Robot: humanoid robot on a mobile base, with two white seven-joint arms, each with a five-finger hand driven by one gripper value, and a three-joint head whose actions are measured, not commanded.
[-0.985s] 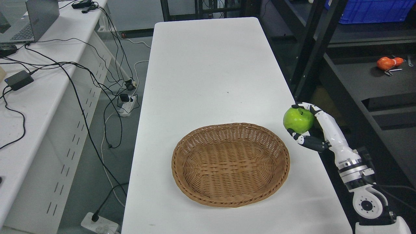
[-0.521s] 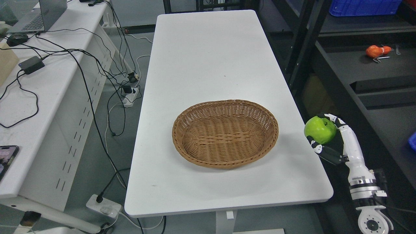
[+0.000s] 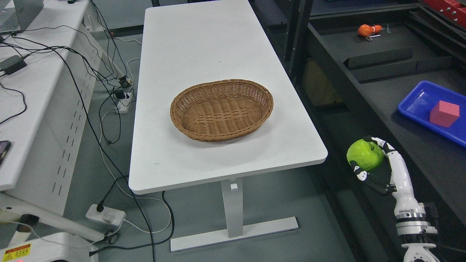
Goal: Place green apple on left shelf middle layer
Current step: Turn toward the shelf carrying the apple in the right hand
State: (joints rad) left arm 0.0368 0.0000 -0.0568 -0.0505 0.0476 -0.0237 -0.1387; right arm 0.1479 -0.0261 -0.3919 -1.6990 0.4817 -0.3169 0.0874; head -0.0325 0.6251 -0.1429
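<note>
As our head camera swings right since half a second ago, our right hand point(image 3: 376, 163) keeps its fingers curled round the apple point(image 3: 364, 154), now clear of the table point(image 3: 225, 160) and beside the dark shelf point(image 3: 386, 109). The basket point(image 3: 222, 109) sits further left in view; a blue tray point(image 3: 418, 105) with a red cube point(image 3: 444, 113) has appeared.

basket point(image 3: 221, 110) on table point(image 3: 204, 47), apple point(image 3: 364, 154) right
</note>
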